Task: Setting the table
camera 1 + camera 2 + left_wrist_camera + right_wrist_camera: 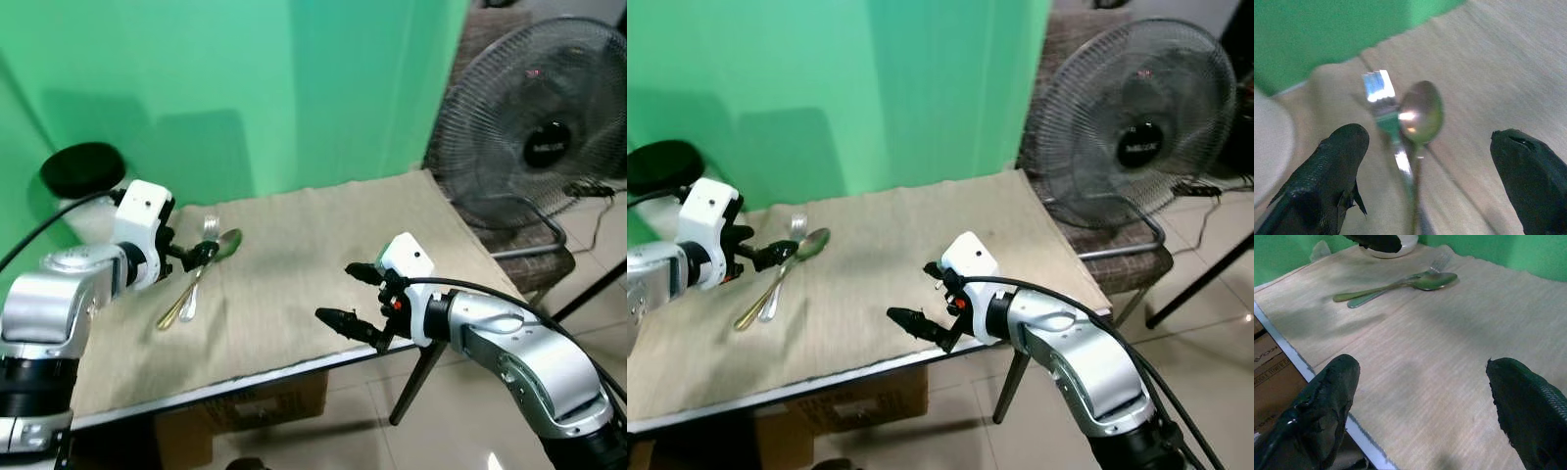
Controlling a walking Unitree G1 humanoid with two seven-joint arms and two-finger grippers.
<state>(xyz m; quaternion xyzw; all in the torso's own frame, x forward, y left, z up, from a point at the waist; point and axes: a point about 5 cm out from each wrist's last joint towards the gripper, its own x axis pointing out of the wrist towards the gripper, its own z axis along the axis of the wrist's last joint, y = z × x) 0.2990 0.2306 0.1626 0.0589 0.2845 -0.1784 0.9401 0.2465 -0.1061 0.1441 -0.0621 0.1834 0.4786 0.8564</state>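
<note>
Left tool (pixel 201 257) at left of frame, fingers spread, hovering just over one spoon (pixel 223 245) and one fork (pixel 208 232). Spoon and fork lie side by side, touching, handles crossing, on beige cloth (pixel 294 264) covering surface. Right tool (pixel 358 296) at lower centre, fingers spread wide, gripping nothing, above cloth's near edge. One white jar with black lid left of cutlery; contents not visible. One fan (pixel 534 127) at upper right, off surface. One cardboard box (pixel 240 411) under surface.
</note>
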